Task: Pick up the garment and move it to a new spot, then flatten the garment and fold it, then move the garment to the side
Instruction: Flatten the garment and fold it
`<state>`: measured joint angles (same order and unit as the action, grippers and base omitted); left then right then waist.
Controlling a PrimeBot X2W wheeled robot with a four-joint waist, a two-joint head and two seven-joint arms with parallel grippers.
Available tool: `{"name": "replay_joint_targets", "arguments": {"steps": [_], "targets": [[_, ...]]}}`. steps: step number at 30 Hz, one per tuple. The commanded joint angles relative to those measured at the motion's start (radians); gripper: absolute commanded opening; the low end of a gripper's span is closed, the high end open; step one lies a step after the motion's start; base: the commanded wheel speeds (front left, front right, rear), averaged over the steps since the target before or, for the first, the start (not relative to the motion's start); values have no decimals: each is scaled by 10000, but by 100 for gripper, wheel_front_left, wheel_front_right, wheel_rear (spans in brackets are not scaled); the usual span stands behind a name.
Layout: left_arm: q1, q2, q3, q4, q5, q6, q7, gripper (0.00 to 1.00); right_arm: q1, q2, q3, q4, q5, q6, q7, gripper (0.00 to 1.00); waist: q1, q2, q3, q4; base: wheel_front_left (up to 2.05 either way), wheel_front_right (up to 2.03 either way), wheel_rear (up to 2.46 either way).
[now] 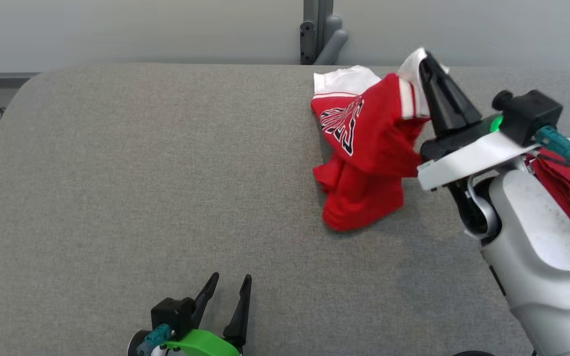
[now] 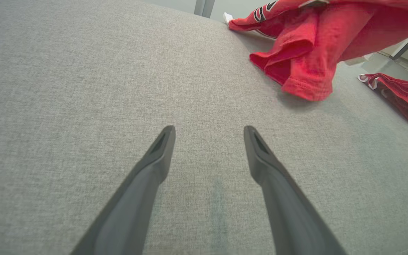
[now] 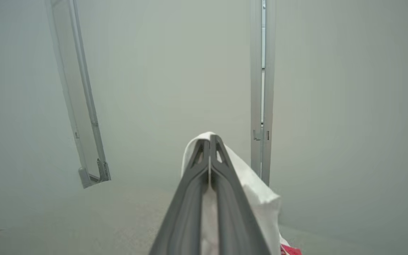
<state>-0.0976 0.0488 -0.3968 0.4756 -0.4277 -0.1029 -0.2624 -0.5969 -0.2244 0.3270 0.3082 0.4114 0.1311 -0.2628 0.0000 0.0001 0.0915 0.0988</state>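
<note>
Grey table [image 1: 166,173]: right end effector [image 1: 426,58] tight on the red garment [image 1: 369,148], left end effector [image 1: 231,278] wide apart, empty.

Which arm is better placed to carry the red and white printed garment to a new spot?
Right. The right gripper is shut on the white edge of the red and white printed garment, which is partly raised off the grey fabric table. The left gripper is open, far from it.

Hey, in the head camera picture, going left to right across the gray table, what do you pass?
left claw → red and white garment → right claw, shut on its white sleeve → second red cloth
</note>
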Motion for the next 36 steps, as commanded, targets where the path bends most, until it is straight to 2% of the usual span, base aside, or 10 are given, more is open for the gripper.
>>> {"name": "replay_joint_targets", "arguments": {"steps": [1,10,12,13,14,15,18,22,29,36], "targets": [[204,36,75,34,55,-13,-29,100,-181,76,-485,-340,-197,-9,-25,0,0,-1,-161,-18,0,0,0],[323,34,251,78,52,-4,-29,100,-85,5,-2395,-723,-812,-9,-25,0,0,-1,-133,-1,0,0,0],[331,34,262,109,48,1,-29,100,92,-76,-2634,-453,-1086,-9,-25,0,0,-1,-135,-76,0,0,0],[322,34,241,122,37,0,-29,100,363,-189,-2648,124,-1292,-10,-18,3,0,-1,-148,-106,0,0,0],[312,34,228,127,21,5,-29,100,490,-235,-2745,657,-1437,-12,2,41,0,-1,-154,-135,0,0,0],[287,34,214,122,-9,12,-29,100,502,-292,-2907,1160,-1628,-12,24,100,0,-1,-149,-159,0,0,0],[167,34,167,102,-61,25,-29,100,810,-221,-3306,2549,-2119,-4,134,100,0,-1,-123,-210,0,0,0],[47,34,241,-8,10,35,-29,100,1382,-3,-3416,3029,-2116,-10,7,100,0,-1,-67,-400,0,0,0],[-203,34,316,-182,149,-25,-29,100,2073,449,-3143,2153,-1787,-9,-19,100,0,-1,2,-890,0,0,0],[-1145,36,-272,-361,210,-157,-29,100,2193,699,-2543,1364,-1545,-9,-23,100,0,-1,514,-1626,0,0,0]]}}
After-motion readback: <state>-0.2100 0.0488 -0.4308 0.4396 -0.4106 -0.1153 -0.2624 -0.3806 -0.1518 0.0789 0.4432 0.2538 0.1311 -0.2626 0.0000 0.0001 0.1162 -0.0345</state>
